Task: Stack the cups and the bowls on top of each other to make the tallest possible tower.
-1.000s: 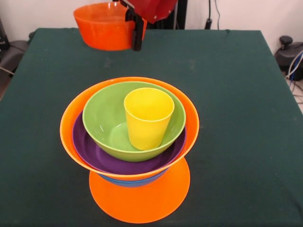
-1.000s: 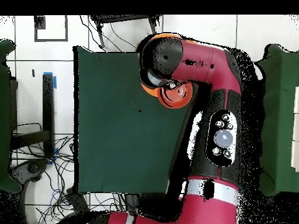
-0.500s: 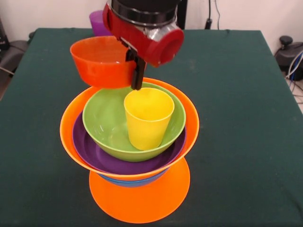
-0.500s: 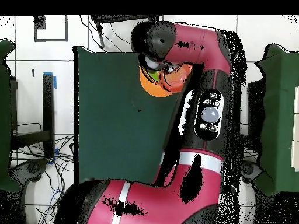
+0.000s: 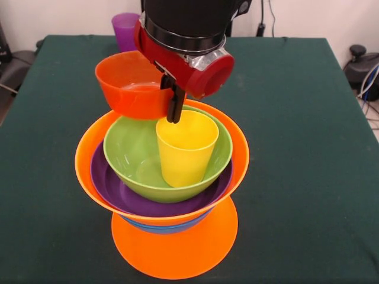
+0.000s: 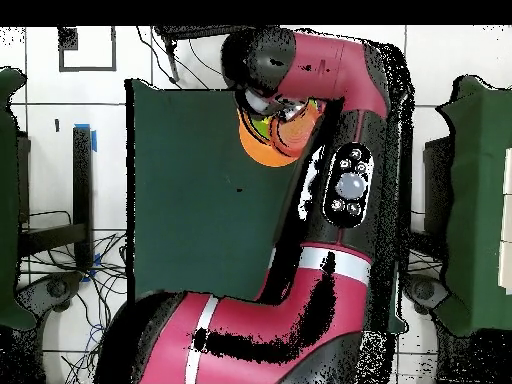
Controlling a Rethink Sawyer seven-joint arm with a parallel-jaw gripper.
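Where the green-clothed desk [image 5: 308, 148] comes nearest the camera, the tower [image 5: 163, 195] begins with an upturned large glossy orange plastic bowl [image 5: 174, 251]; a blue bowl's edge [image 5: 155, 227] shows just above it, then a second large orange bowl [image 5: 83, 171] standing upright and cradling a wide shallow purple bowl [image 5: 118, 192], with a medium green bowl [image 5: 130, 154] nested in that. Inside the green bowl stands an opaque yellow tapered plastic cup [image 5: 185, 148], set right of centre. Just behind and above it, the red and black arm's gripper [image 5: 172, 100] has its jaws clenched on the rim of a small orange-red bowl [image 5: 131, 86], which hangs over the green bowl's far left side, beside the cup. Farther back a translucent purple cup [image 5: 125, 29] waits on the desk. My worry is the landing: released here, the small bowl would likely settle tilted against the cup, or knock it over, and a hard touch could shift the wide stack on its narrower base.
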